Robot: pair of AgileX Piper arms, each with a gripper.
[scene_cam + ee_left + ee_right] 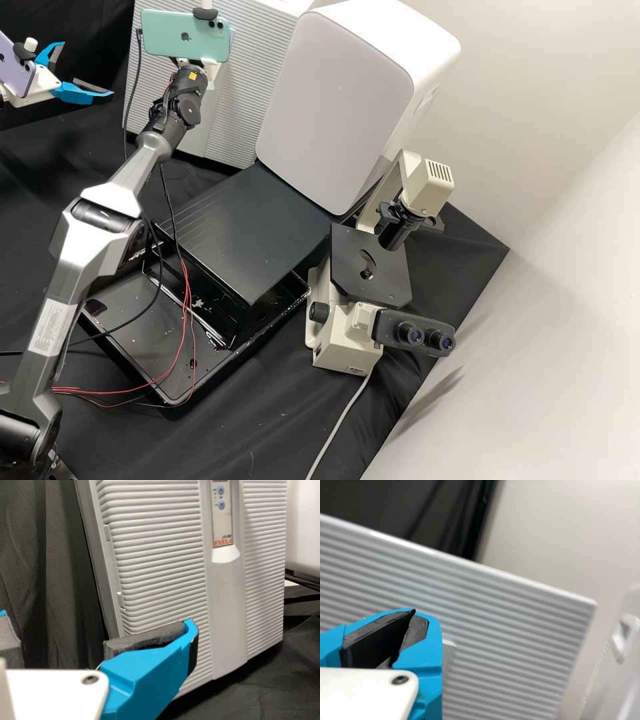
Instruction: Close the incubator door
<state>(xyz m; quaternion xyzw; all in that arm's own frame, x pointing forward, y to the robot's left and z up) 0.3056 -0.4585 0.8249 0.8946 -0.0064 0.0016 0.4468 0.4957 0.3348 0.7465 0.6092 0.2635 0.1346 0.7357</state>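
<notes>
In the high view the left jaws (pixel 88 69), spread apart, hang left of the door (pixel 250 87), while the right jaws (pixel 211 71), together, front its ribbed face, contact unclear.

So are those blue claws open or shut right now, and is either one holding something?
Left claw: open, holding nothing.
Right claw: closed, its tips meeting, nothing seen held.

Orange lettering (pixel 223 541) on incubator control panel (pixel 220 517); printed label (pixel 49 327) on grey arm (pixel 77 257); logo (pixel 185 37) on teal phone (pixel 159 40).
</notes>
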